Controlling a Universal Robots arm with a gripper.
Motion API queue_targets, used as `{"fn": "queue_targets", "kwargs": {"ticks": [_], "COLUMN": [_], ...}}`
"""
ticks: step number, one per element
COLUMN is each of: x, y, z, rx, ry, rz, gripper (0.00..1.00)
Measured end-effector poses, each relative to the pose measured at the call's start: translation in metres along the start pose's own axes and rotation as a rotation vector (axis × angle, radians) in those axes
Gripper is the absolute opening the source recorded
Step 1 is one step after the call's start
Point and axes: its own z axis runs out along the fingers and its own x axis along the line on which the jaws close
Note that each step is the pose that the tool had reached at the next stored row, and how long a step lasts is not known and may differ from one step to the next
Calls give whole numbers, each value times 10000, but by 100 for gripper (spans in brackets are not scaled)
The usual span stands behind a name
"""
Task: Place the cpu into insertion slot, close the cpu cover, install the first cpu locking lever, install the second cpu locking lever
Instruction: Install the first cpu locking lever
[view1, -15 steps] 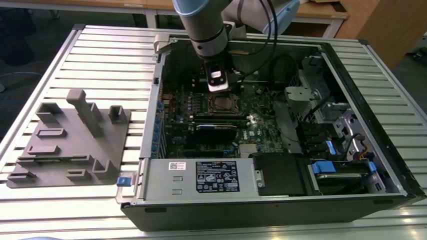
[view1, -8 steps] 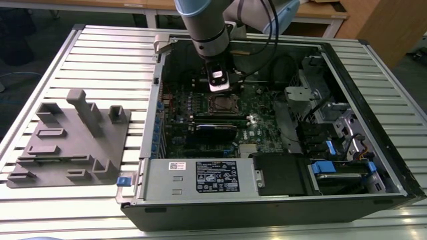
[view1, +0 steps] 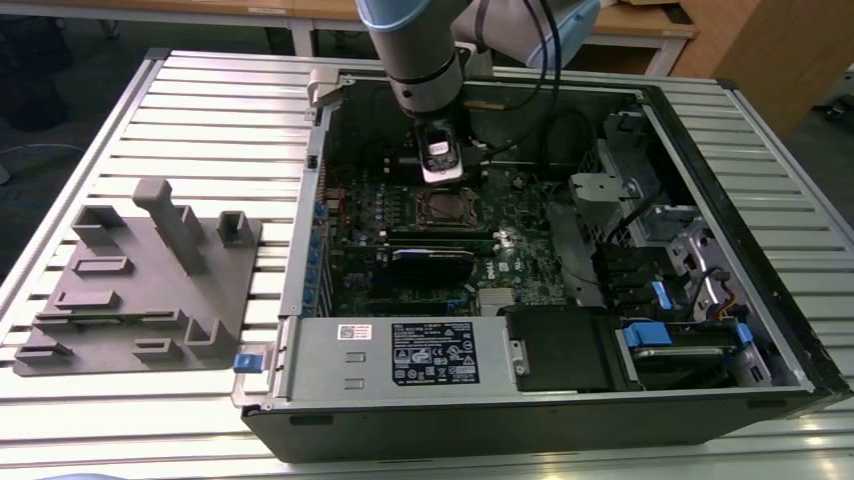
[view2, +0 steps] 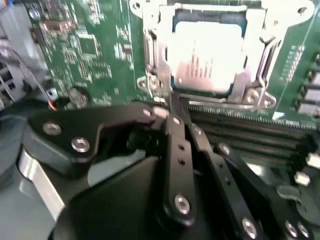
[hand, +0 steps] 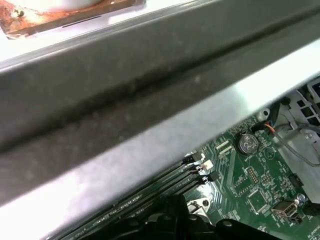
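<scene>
In the exterior view an open computer case (view1: 561, 400) lies on a slatted metal table (view1: 200, 110), and the robot arm (view1: 414, 50) comes down from the top centre of the frame into the case's far half. Its gripper (view1: 442, 172) hangs just above the green circuit board (view1: 521, 260), right behind the insertion slot (view1: 447, 209), which sits a little above the middle of the frame. In the second wrist view the gripper (view2: 172, 107) appears as black linked fingers (view2: 175, 150) drawn narrow, their tips meeting close together with nothing between them, just at the near edge of the slot (view2: 210, 50) in the upper centre-right of that frame. There the cpu (view2: 209, 52) lies flat inside the slot, its dull silvery top showing through the window of the cpu cover (view2: 255, 30), whose thin metal frame lies down around the chip. Whether either locking lever is latched cannot be told. Dark memory slots (view2: 250, 132) run across the board just below the socket. In the exterior view a grey fixture block (view1: 147, 280) stands on the table at the left of the frame, well apart from the case, and a black labelled power supply (view1: 427, 355) fills the case's near edge. In the first wrist view a grey case wall (hand: 125, 100) crosses the frame, with green board (hand: 250, 185) at lower right.
</scene>
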Motion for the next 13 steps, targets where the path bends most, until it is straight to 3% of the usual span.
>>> {"fn": "queue_targets", "kwargs": {"ticks": [6,10,13], "x": [-27,-43,-44], "y": [31,47,47], "z": [-107,-170,-175], "rx": [62,65,59], "ry": [92,107,108], "rz": [14,17,20], "gripper": [11,11,11]}}
